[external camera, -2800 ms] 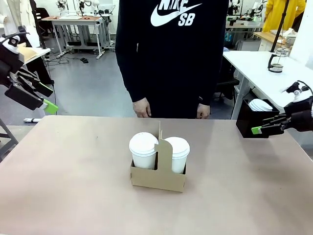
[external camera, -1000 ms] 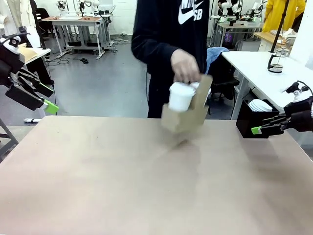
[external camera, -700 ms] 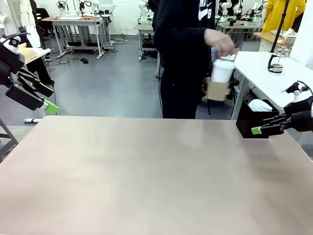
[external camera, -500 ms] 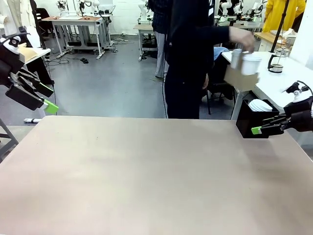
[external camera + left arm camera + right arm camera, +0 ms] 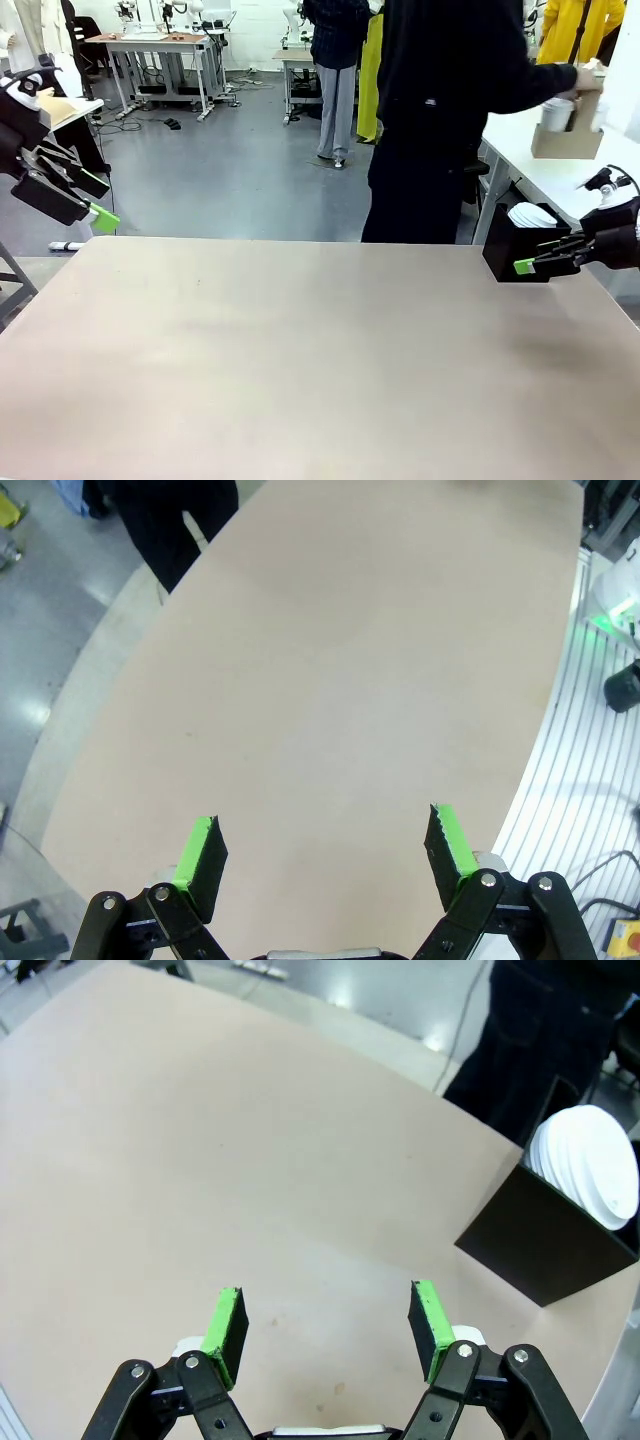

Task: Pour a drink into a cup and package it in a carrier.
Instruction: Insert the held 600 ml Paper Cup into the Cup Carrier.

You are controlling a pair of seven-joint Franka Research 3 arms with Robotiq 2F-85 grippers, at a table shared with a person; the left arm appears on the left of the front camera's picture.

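Past the table's far right, a person's hand (image 5: 590, 78) holds the brown cardboard carrier (image 5: 567, 141) over a white side table (image 5: 530, 165). A white cup (image 5: 554, 113) stands in the carrier. The press jug with the drink is hidden. My left gripper (image 5: 95, 200) hangs open off the table's left edge, and its own view shows the left gripper (image 5: 325, 845) open with bare tabletop (image 5: 330, 680) below. My right gripper (image 5: 525, 265) stands open at the right edge next to the black box. The right wrist view has the right gripper (image 5: 328, 1325) open and holding nothing.
A black box (image 5: 508, 248) of white lids (image 5: 533, 214) stands at the table's back right corner, and the black box (image 5: 545, 1245) with its white lids (image 5: 585, 1160) lies ahead of my right fingers. The person's legs (image 5: 545, 1050) stand just beyond the table (image 5: 300, 350).
The person lifted the carrier with its two lidded cups off the middle of the table and carried it right to the white side table. Neither arm has moved.
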